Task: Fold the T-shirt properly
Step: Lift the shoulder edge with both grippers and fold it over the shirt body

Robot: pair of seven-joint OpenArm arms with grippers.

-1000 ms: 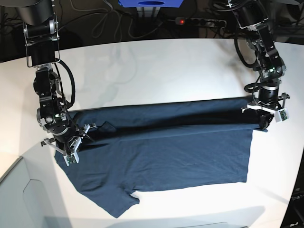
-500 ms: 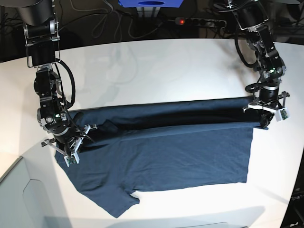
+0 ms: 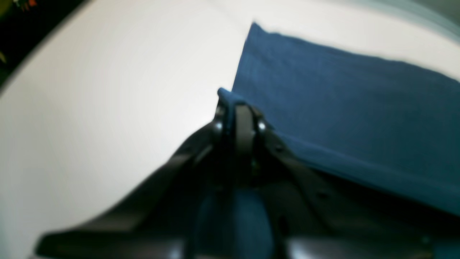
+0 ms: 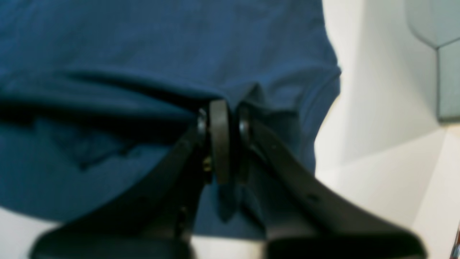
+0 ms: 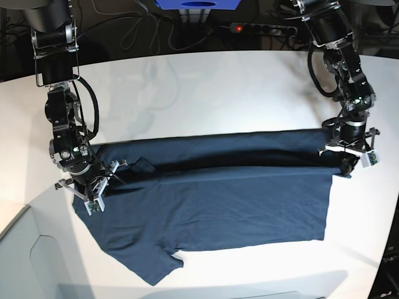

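Observation:
The dark navy T-shirt (image 5: 218,193) lies spread across the white table (image 5: 218,93), its far long edge folded over toward the front. In the base view my left gripper (image 5: 346,163) pinches the fold's right end, well above the table. My right gripper (image 5: 93,198) pinches its left end, near the sleeve. In the left wrist view, the left gripper (image 3: 237,108) has its fingers nearly together with a tip of the T-shirt (image 3: 341,108) between them. The right wrist view shows the right gripper (image 4: 231,108) close-jawed on a bunched ridge of the T-shirt (image 4: 143,43).
A power strip (image 5: 262,28) with a red light, cables and a blue object (image 5: 198,4) lie beyond the table's far edge. A grey panel (image 5: 19,261) sits off the front left corner. The table's curved edge runs along the front.
Both grippers have stayed at about the same height over the table. The folded-over strip between them is still held up off the shirt.

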